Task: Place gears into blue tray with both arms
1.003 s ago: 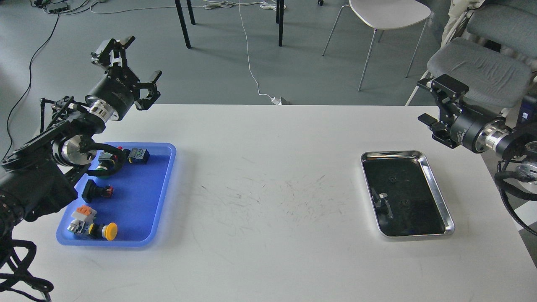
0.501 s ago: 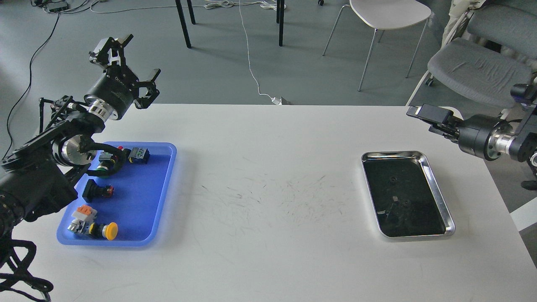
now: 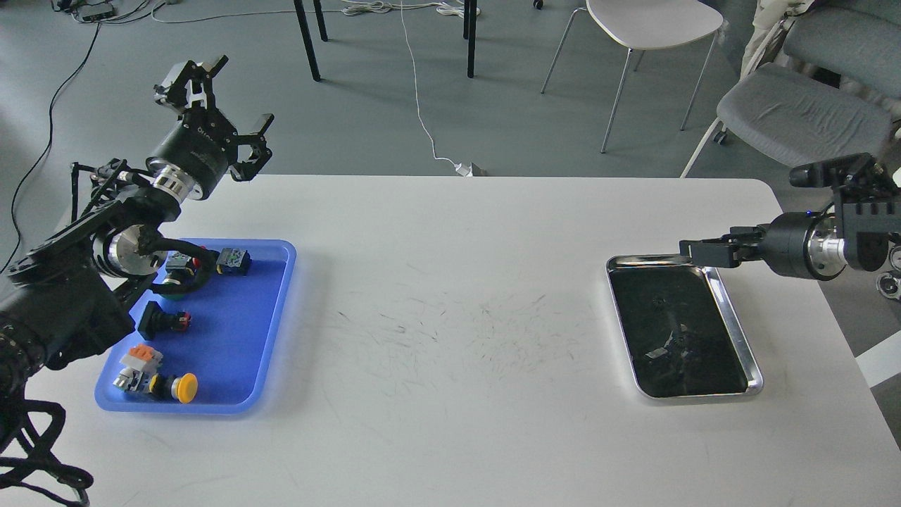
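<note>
The blue tray (image 3: 264, 331) lies at the table's left and holds several coloured-capped push-button switches. A tiny black gear (image 3: 659, 301) sits in the silver tray (image 3: 736, 329) at the right, and a second gear (image 3: 680, 343) lies nearer, mixed with dark reflections. My left gripper (image 3: 241, 91) hangs open and empty above the table's far left corner, beyond the blue tray. My right gripper (image 3: 691, 248) points left, low over the silver tray's far right corner. It is seen edge-on, so its fingers cannot be told apart.
Switches (image 3: 163, 322) fill the blue tray's left half. A wide scuffed stretch of white table (image 3: 450, 331) separates the two trays. Chairs (image 3: 651, 24) and floor cables stand beyond the far edge.
My right arm has swung down and to the left, its wrist turning, bringing the gripper from higher above the table's far right corner to the silver tray's far edge. The left arm barely shifted.
</note>
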`<state>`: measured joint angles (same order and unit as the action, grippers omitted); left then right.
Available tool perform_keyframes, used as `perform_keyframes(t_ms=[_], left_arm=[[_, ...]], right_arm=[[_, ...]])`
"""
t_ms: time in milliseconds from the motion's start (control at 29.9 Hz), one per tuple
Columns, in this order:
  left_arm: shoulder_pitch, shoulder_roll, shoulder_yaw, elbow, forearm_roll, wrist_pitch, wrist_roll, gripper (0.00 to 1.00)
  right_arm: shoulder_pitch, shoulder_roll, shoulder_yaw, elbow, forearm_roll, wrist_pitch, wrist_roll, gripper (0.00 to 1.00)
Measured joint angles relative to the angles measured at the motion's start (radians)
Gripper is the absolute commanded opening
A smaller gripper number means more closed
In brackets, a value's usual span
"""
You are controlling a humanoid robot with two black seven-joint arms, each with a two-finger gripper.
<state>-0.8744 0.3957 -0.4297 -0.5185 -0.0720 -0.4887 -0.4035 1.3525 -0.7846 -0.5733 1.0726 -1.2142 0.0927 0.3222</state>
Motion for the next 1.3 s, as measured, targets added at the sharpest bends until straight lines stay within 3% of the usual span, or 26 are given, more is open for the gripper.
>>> perform_keyframes(t_ms=[368,535,702,1304], left_arm=[[0.0,0.005,0.0,0.0,0.0,0.0,0.0,0.99],[0.0,0.006,0.0,0.0,0.0,0.0,0.0,0.99],[0.0,0.007,0.0,0.0,-0.001,0.0,0.0,0.99],[0.006,0.016,0.002,0.0,-0.002,0.0,0.0,0.99]], right_arm=[[0.073,0.18,-0.208,-0.044,-0.106,-0.008,0.045,0.93],[0.078,0.227,-0.27,-0.065,-0.124,-0.009,0.088,0.84],[0.074,0.25,-0.313,-0.101,-0.125,-0.009,0.114,0.83],[0.0,0.307,-0.314,-0.21,-0.119,-0.007,0.135,0.74]])
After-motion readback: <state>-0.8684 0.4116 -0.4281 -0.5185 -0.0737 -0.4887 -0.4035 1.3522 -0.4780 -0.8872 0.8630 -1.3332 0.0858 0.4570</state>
